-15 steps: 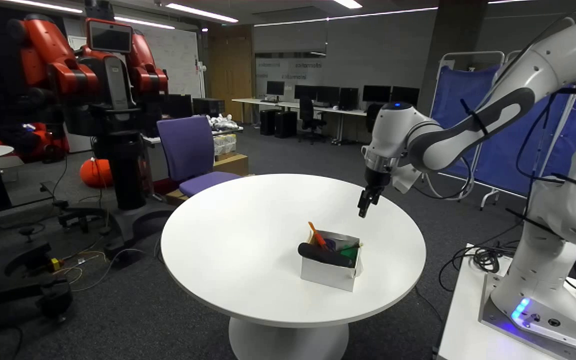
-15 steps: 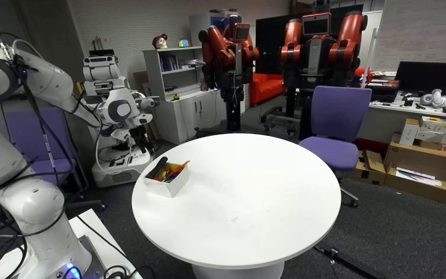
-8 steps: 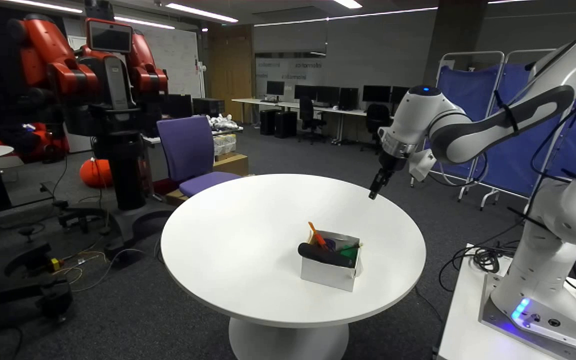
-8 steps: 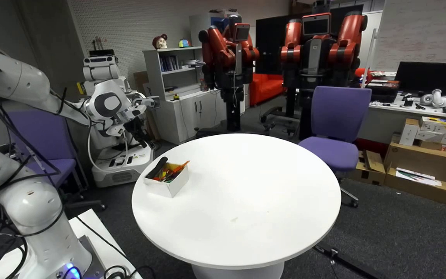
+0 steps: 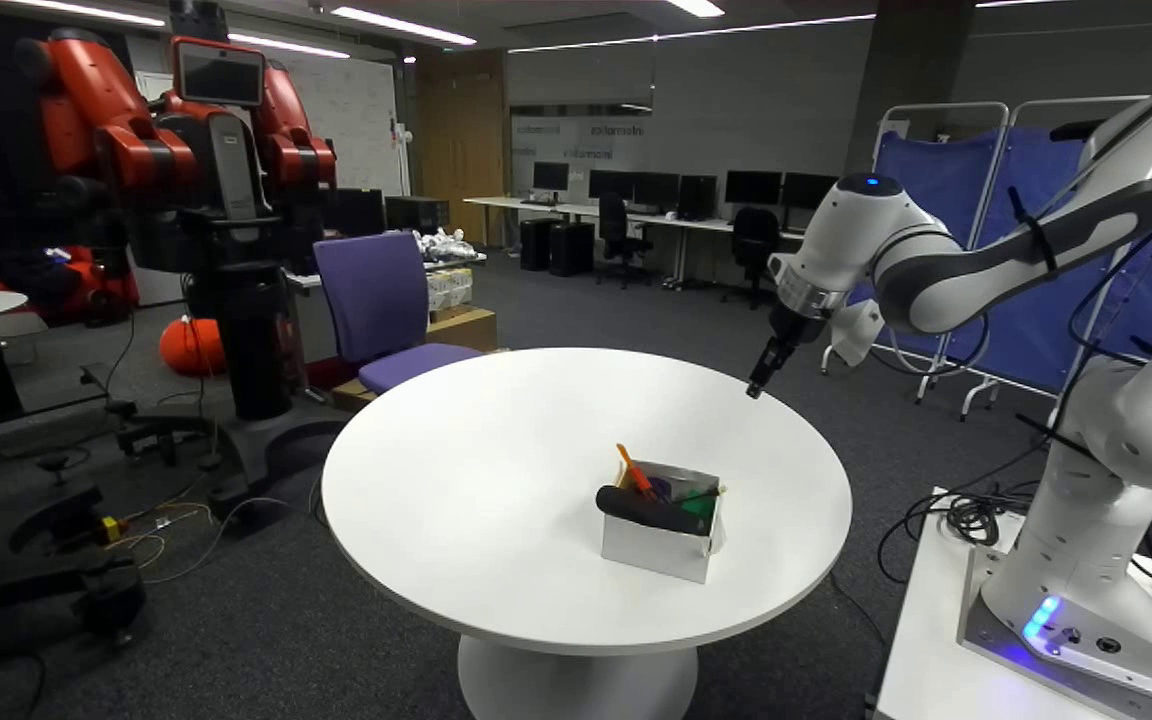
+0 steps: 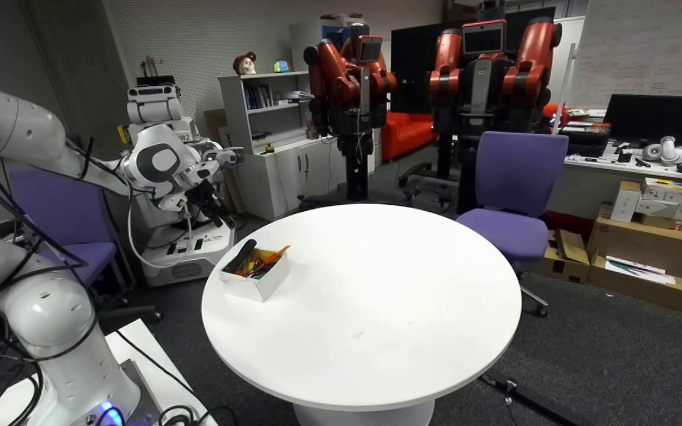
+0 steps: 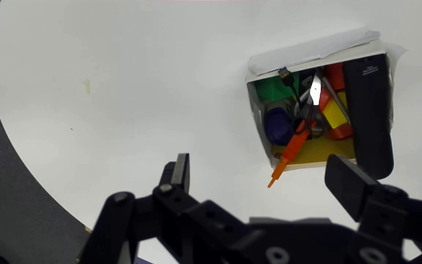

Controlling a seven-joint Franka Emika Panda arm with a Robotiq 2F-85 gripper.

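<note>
Claw (image 7: 258,167) hangs spread wide apart, clear of the box (image 5: 654,546) on the table (image 5: 466,480). Scissors (image 7: 315,97) and a cable (image 7: 288,79) lie inside.

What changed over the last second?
In an exterior view, the gripper moved up and toward the picture's right, away from the white box. Nothing was taken hold of or let go; the gripper is open and empty. The box, the orange object poking out of it and the round table stayed put.
</note>
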